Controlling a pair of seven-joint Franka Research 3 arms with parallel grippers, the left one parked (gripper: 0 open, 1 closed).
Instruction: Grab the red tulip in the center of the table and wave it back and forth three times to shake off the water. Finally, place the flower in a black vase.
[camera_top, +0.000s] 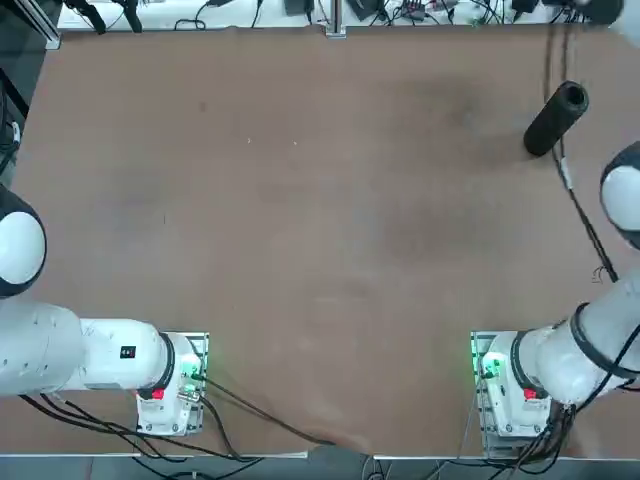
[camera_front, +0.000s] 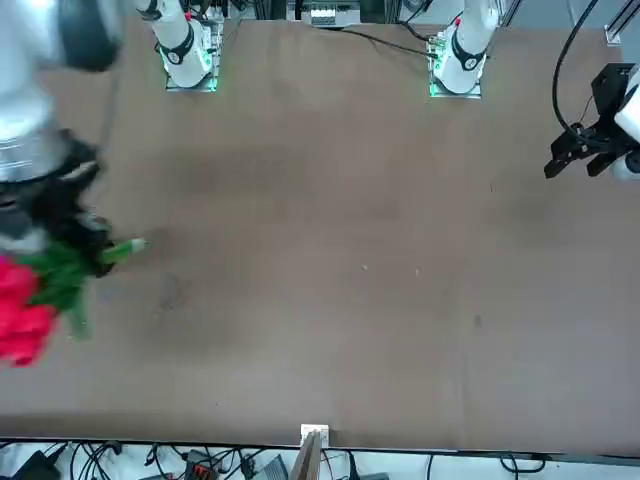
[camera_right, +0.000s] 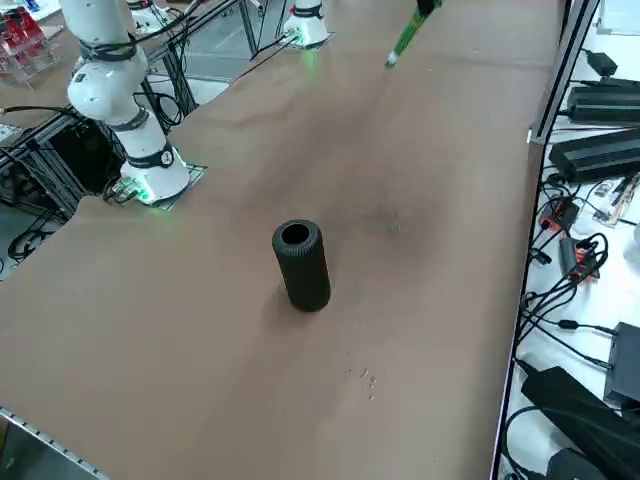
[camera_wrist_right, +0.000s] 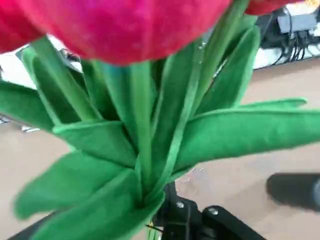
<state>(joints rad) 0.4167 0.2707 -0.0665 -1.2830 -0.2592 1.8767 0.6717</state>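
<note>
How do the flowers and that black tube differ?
The red tulip is bright red and green; the black vase is plain black. The tulip is held above the table by the right gripper; the vase stands on the table.

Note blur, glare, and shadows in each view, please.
Front view: red tulip bunch and black right gripper smeared, likely by motion; brown matte tabletop crisper. Right wrist view: nearest bloom soft, background hazy. Right side view: faint shadow beside upright matte black cylindrical vase. Top view: soft sheen on the tabletop, no harsh glare.
</note>
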